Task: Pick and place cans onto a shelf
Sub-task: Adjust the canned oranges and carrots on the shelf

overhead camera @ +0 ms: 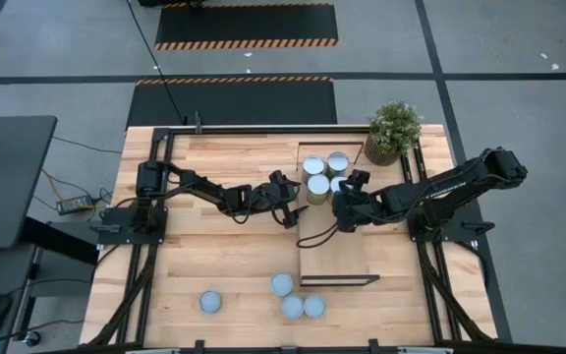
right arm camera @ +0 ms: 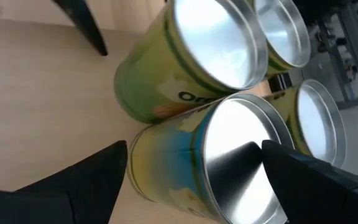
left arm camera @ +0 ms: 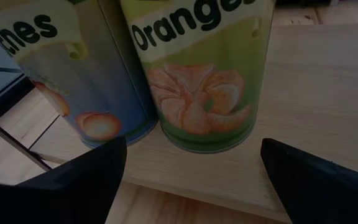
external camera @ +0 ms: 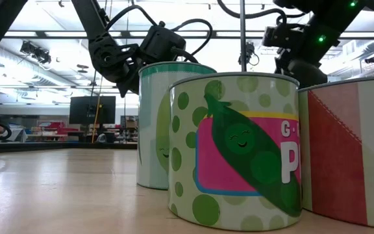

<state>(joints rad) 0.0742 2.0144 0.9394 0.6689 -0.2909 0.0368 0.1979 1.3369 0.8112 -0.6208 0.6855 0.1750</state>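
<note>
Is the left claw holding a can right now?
No, the left claw is open, its fingers apart in front of the orange can on the shelf, gripping nothing.

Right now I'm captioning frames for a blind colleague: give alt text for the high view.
Both arms meet at mid-table: the left gripper and right gripper, both open, flank four cans on the shelf. Four more cans stand on the table, a plant at its corner.

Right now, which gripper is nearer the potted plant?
Right. The right gripper sits by the cans on the shelf, below-left of the plant; the left gripper is farther left.
</note>
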